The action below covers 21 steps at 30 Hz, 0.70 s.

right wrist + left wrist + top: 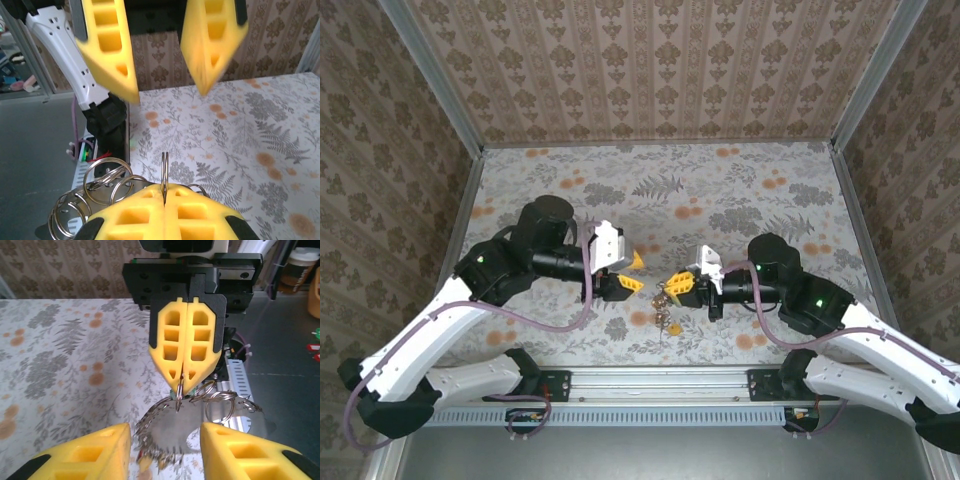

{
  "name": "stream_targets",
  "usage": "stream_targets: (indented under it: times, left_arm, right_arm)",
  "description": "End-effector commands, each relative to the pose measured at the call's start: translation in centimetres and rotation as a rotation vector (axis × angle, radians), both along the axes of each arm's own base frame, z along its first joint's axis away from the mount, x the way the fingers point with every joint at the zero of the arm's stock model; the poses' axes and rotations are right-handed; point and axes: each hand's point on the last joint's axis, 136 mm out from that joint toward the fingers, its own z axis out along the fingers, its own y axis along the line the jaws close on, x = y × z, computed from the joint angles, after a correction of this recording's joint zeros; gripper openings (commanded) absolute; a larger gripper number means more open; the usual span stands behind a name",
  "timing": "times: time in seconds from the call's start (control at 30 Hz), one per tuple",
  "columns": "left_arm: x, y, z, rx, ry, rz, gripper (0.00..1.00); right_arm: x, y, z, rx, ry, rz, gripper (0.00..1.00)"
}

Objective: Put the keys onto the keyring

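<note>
Flowery tabletop (770, 220) lies under both arms. Near the front edge, a yellow key (673, 328) hangs above it. Just past the key, the right claw (676, 288) is squeezed shut on the thin keyring (164, 169). Small rings (107, 180) bunch beside the keyring. The left claw (639, 272) faces it, fingers apart, holding nothing.

I see my left pincer (637, 272) open and my right pincer (676, 287) squeezed shut, both pointing at each other, tips close.
</note>
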Motion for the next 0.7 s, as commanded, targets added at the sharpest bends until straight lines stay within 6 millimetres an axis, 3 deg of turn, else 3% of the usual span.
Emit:
stream_targets:
  times: [0.0,0.27,0.67]
  left_arm:
    - [0.2,0.8,0.1,0.043,-0.037,0.026,0.41]
    - [0.1,-1.4,-0.1,0.037,-0.002,-0.057,0.43]
    - [1.4,-2.2,-2.8,0.113,-0.011,-0.033,0.39]
  right_arm:
    - [0.1,-0.4,1.6,-0.023,-0.069,-0.024,0.00]
    - [0.9,0.0,1.4,-0.138,-0.053,-0.048,0.00]
    - [1.0,0.7,0.9,-0.223,-0.031,-0.023,0.00]
